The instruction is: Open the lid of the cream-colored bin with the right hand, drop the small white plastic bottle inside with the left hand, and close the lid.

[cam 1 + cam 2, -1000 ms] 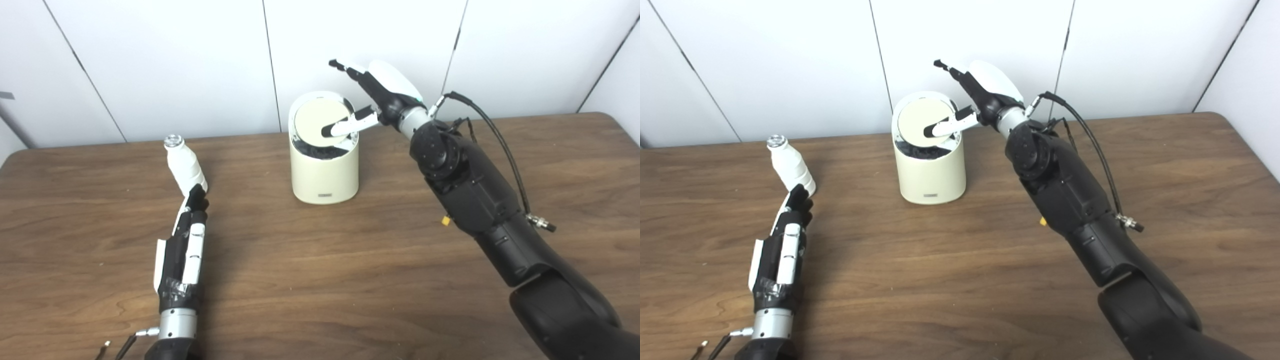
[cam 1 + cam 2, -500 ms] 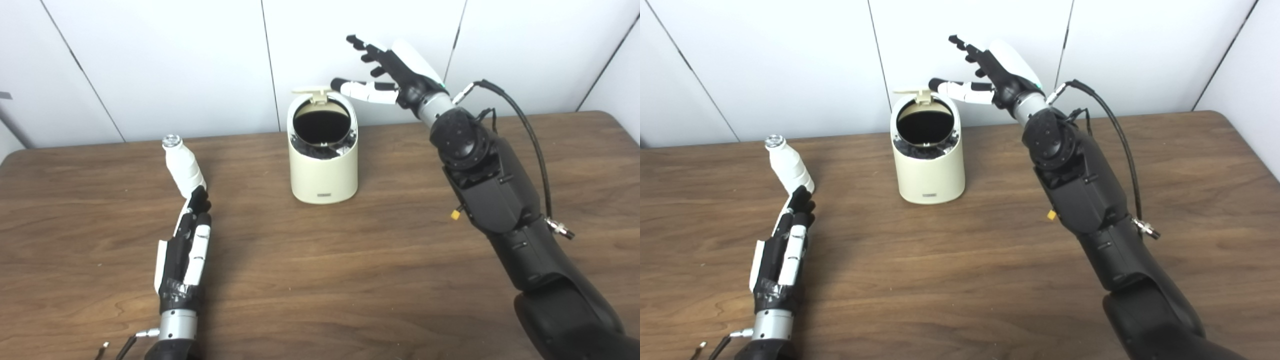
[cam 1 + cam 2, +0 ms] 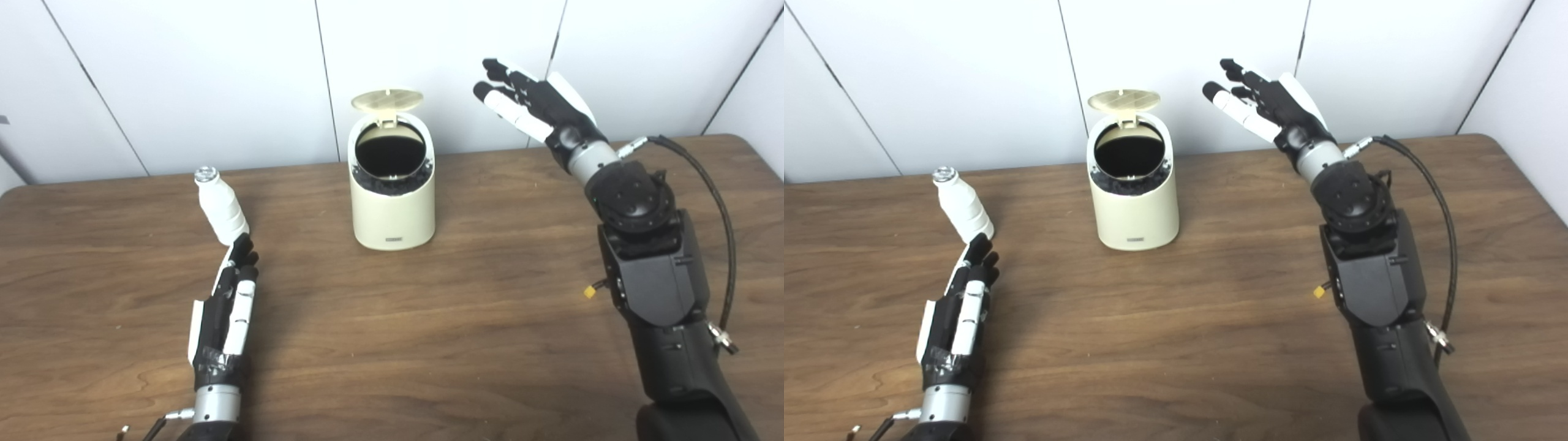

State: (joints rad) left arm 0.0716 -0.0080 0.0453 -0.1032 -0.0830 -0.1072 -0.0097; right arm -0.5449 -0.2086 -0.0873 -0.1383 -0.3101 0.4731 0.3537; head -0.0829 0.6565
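Fingers of our right hand are spread wide and hold nothing; the hand hangs raised in the air, tilted back, with the wall panels behind it. Off to the left of those fingertips and a little lower, well apart from them, stands the cream-colored bin on the wooden table. Its lid is flipped up on the rear hinge, standing above the back rim, and the round mouth below shows dark inside. Our left hand lies low near the table, fingers stretched out straight and close together, gripping nothing. Just beyond those fingertips stands the small white plastic bottle, leaning slightly, its silvery cap upward; the tips reach its base, but we cannot tell whether they touch it. From the left fingertips the bin sits to the right and slightly farther back, with bare table between bottle and bin.
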